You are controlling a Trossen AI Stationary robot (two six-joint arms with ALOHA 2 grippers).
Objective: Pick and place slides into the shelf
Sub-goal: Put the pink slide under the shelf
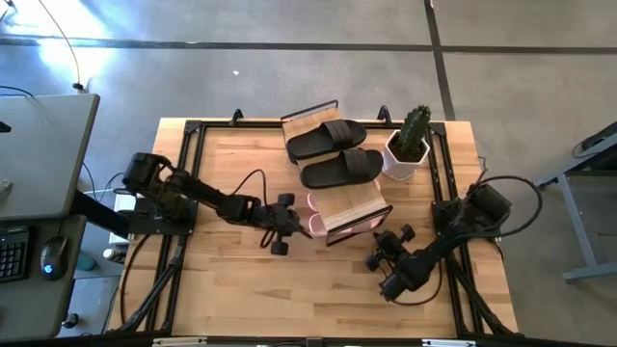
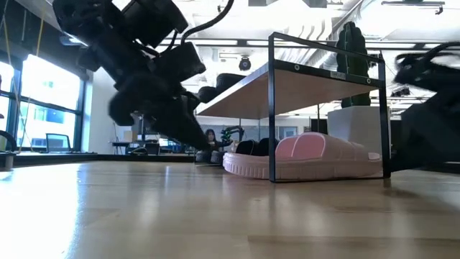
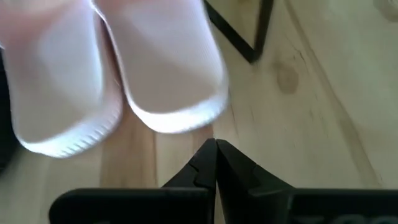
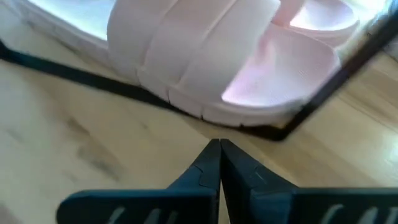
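Two pale pink slides [image 3: 118,74] lie side by side on the tabletop under the shelf's [image 1: 352,204] raised board. They also show in the low view as slides [image 2: 316,155] inside the black frame. Two black slides [image 1: 333,152] lie on the raised board. My left gripper [image 3: 216,146] is shut, just short of the pink slides' rounded ends at the shelf's left side. My right gripper [image 4: 219,144] is shut, low over the table at the shelf's right near corner. It points at a pink slide [image 4: 249,68] behind the frame's bottom bar [image 4: 74,78].
A white pot with a cactus [image 1: 407,152] stands right of the shelf at the table's far right. Black rails [image 1: 183,183] run along the table's edges. Bare wood [image 1: 318,299] lies between the shelf and the near edge.
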